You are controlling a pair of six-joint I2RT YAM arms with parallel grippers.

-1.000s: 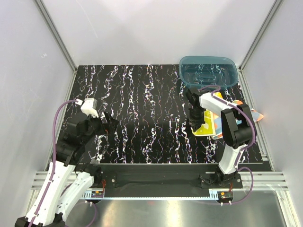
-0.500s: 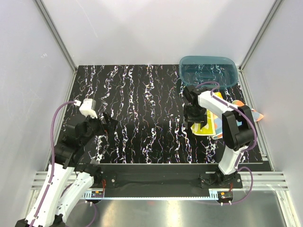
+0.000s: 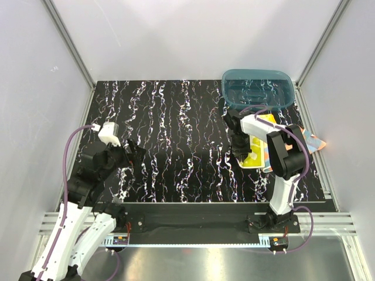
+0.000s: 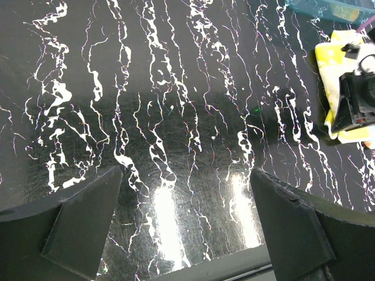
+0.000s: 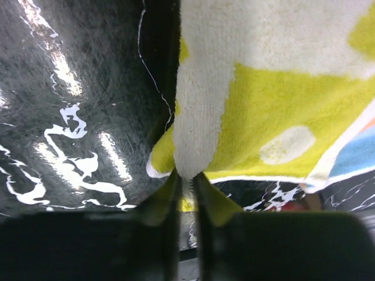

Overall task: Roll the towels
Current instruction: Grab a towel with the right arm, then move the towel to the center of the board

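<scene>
Black white-veined marbled bench (image 3: 176,129) fills the centre of the overhead view.

Thin rectangular yellow towel (image 3: 258,150) lies flat on the bench at centre right of the frame, just below the teal translucent plastic tub (image 3: 258,88) in the upper right corner. Orange towel with pale blue and yellow dots (image 3: 315,143) lies under it, and its corner sticks out toward the right edge.

Right gripper (image 3: 239,155) is down at the left border of the yellow towel. In the right wrist view its jaws are drawn close together at bottom centre, pinching a raised pale fold of the yellow towel (image 5: 275,99). A blue and orange strip of the orange towel (image 5: 357,155) shows at the right edge.

Left gripper (image 3: 133,151) is at lower left, well apart from both towels. Its jaws are spread wide over bare bench in the left wrist view, holding nothing.
</scene>
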